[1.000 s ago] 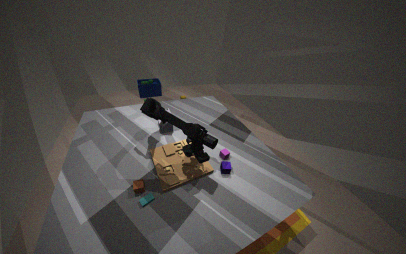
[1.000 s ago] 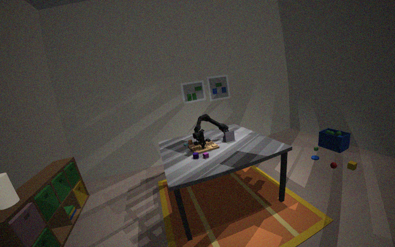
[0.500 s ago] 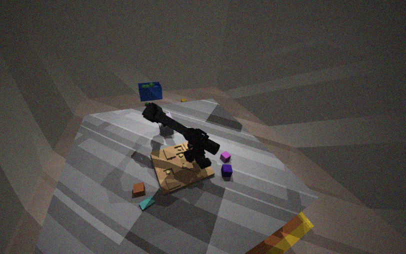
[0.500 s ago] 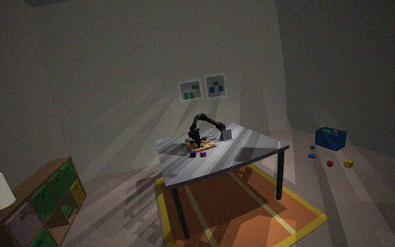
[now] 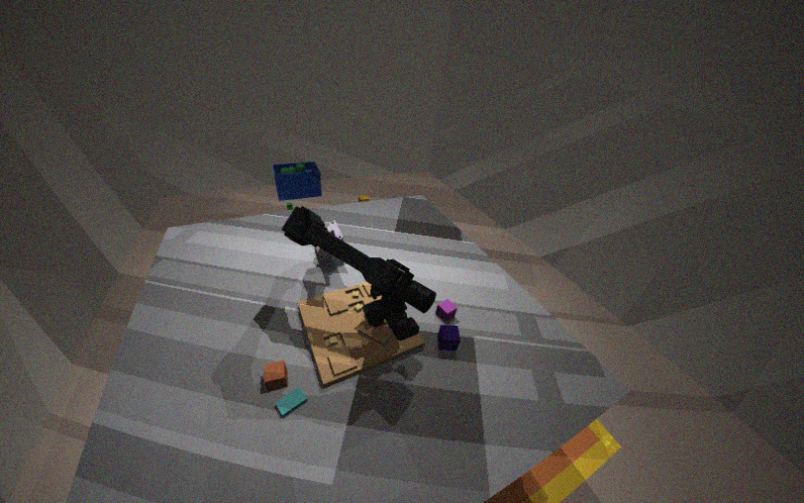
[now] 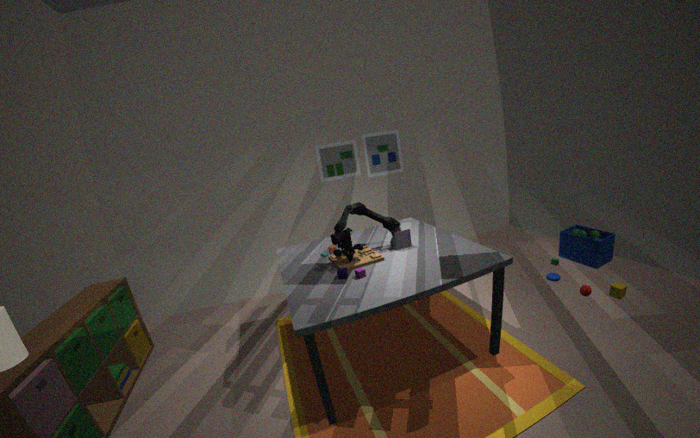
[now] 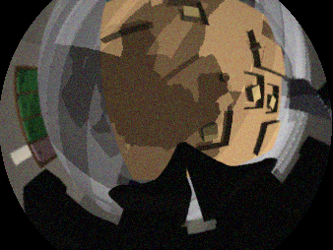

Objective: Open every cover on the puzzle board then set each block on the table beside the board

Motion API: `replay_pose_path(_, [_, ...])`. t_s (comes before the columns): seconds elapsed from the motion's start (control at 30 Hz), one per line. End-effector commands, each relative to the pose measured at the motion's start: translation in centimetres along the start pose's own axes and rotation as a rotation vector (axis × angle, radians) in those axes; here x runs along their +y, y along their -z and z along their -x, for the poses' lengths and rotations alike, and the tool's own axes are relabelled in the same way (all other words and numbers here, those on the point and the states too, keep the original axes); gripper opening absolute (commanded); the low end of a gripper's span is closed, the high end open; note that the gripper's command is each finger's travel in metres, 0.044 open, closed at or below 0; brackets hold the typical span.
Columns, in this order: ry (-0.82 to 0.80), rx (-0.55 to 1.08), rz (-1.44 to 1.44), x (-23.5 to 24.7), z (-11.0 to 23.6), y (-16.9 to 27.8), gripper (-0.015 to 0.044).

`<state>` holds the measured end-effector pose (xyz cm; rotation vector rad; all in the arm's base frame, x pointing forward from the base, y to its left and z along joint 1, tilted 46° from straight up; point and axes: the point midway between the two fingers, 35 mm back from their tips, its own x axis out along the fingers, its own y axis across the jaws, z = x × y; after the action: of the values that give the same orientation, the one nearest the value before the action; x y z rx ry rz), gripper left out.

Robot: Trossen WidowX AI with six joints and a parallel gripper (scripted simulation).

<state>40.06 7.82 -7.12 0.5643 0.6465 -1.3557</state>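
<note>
The wooden puzzle board (image 5: 316, 332) (image 7: 222, 30) lies on the table. Pale square wells show at the far edge (image 7: 191, 12), at the right as a pair (image 7: 256, 93) (image 7: 272, 102), and in shadow near my fingers (image 7: 209, 132). A dark knob (image 7: 225, 77) stands on a board-coloured cover. Exact cover edges are hard to tell in shadow. An orange block (image 5: 274, 374) and a teal block (image 5: 291, 402) lie off one side; a magenta block (image 5: 446, 310) (image 6: 359, 272) and a purple block (image 5: 449, 337) (image 6: 342, 273) lie off another. My gripper (image 7: 181, 145) is shut and empty, low over the board.
The arm (image 5: 350, 251) (image 6: 377, 214) reaches over the board from its base beside it. The table (image 6: 413, 273) has edges well beyond the blocks. A blue bin (image 5: 298, 182) (image 6: 586, 246) and small toys are on the floor. Striped shadows cross the board and table.
</note>
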Motion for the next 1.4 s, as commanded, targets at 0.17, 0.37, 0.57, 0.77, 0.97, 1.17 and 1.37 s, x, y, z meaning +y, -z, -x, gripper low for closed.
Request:
replay_pose_path(0.17, [0.001, -0.003, 0.002, 0.7, -0.1, -0.6, 0.0])
replay_pose_path(0.37, [0.001, -0.004, 0.001, 1.3, -0.1, -1.2, 0.0])
replay_pose_path(0.57, [0.001, -0.004, 0.001, 1.9, -0.1, -1.7, 0.0])
replay_pose_path(0.77, [0.001, -0.004, 0.001, 2.1, -0.1, -2.1, 0.0])
replay_pose_path(0.97, [0.001, -0.005, 0.001, 2.5, -0.1, -2.7, 0.0])
replay_pose_path(1.17, [0.001, -0.005, 0.001, 2.9, -0.1, -3.3, 0.0])
replay_pose_path(1.37, [0.0, -0.005, 0.001, 3.1, 0.2, -3.5, 0.0])
